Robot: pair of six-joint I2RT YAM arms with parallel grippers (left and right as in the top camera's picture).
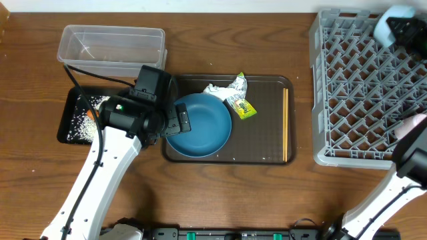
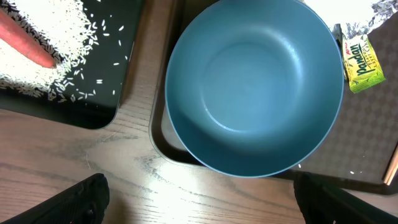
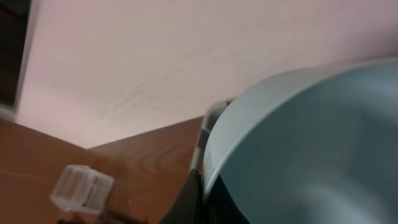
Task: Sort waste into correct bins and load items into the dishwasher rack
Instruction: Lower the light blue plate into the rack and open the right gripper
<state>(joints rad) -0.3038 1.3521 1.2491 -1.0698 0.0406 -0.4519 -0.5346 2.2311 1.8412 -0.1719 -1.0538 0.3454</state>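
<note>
The dark blue plate lies at the left end of the brown serving tray, and it takes up the middle of the left wrist view. My left gripper is open and empty at the plate's left rim, its fingers spread wide over the bare wood. The tissue, the wrapper and the chopsticks lie on the tray. Rice and the carrot sit in the black tray. My right gripper is shut on the rim of the light blue bowl, above the far corner of the grey rack. I cannot make out the white cup.
The clear tub stands behind the black tray and looks empty; it also shows in the right wrist view. The black tray's edge and the brown tray's left edge lie close together in the left wrist view. The right arm crosses the rack's near right corner.
</note>
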